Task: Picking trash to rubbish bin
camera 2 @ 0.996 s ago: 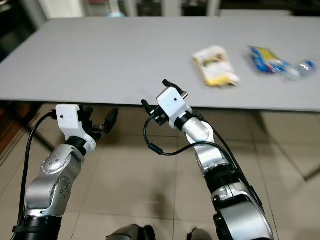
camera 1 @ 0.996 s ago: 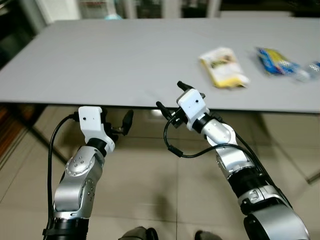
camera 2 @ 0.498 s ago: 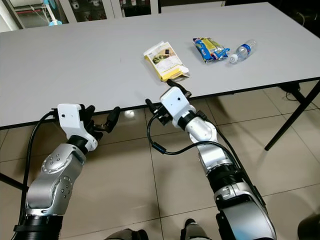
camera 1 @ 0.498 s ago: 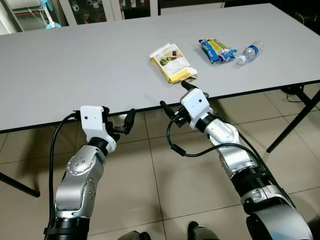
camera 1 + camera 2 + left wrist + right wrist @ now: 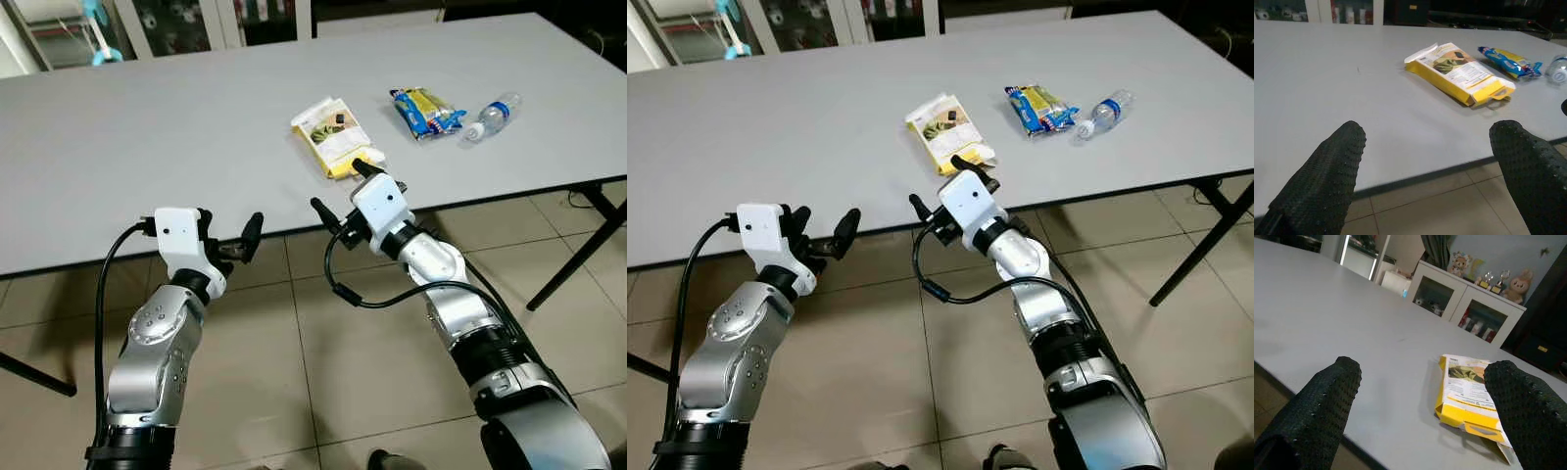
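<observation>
Three pieces of trash lie on the grey table [image 5: 147, 127]: a yellow packet [image 5: 335, 147] near the front edge, a blue snack wrapper [image 5: 423, 110] beyond it, and a clear plastic bottle [image 5: 490, 116] on its side further right. My right gripper [image 5: 340, 191] is open and empty, held at the table's front edge just short of the yellow packet [image 5: 1469, 391]. My left gripper [image 5: 230, 238] is open and empty too, in front of the table edge well left of the packet [image 5: 1459, 73]. The wrapper [image 5: 1508, 61] also appears in the left wrist view.
Black table legs [image 5: 578, 255] slant down at the right. Beige floor tiles [image 5: 294, 392] lie below my arms. Glass-door cabinets [image 5: 235, 20] stand behind the table, and a white cabinet with small figures [image 5: 1474, 298] is across the room.
The whole picture has shifted as the camera moved, so the table now appears turned, with its left end cut off. Both arms keep the same pose with open fingers. The trash has not moved.
</observation>
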### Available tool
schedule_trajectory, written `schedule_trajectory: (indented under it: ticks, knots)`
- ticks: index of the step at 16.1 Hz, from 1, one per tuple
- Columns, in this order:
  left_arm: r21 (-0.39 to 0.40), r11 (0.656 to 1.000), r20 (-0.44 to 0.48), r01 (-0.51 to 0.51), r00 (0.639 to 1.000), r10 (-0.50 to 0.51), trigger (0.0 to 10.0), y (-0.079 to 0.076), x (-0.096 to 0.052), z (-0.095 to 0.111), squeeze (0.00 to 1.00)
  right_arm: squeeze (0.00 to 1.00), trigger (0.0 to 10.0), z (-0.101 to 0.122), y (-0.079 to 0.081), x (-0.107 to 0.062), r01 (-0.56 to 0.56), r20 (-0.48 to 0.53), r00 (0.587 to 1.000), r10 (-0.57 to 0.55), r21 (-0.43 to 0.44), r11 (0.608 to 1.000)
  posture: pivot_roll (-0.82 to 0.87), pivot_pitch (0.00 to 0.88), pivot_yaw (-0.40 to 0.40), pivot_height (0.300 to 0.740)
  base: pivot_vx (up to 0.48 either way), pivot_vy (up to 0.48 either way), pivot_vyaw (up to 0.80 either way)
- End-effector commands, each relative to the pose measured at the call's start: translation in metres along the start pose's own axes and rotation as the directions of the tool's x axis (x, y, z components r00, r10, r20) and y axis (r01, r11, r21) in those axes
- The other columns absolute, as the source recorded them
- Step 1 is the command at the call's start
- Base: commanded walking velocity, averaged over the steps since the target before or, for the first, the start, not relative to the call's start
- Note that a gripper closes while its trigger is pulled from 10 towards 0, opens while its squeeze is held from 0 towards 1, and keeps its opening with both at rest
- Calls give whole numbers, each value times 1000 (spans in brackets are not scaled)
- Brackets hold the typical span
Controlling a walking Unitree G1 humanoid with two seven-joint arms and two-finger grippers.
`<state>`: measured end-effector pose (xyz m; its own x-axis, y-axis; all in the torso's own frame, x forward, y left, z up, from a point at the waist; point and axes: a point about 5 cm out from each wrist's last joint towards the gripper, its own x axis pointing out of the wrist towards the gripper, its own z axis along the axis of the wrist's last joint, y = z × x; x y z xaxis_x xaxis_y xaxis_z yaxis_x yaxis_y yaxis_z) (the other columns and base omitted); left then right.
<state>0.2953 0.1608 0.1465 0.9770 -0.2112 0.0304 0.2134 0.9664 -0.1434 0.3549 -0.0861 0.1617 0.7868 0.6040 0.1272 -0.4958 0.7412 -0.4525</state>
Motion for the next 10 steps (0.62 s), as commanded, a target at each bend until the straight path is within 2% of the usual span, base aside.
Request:
schedule_trajectory:
  ticks: [1,10]
  knots:
    - [3,1000,-4,-11,1000,11,10000,3,-1,-1,0,0,10000,1,2,1,-5,6,1000,5,0,1000,-49,105,88,740,442,0,0]
    - [19,1000,-13,-24,1000,24,10000,6,-1,-1,0,0,10000,2,3,2,1,8,1000,-1,3,1000,-46,109,90,740,423,0,0]
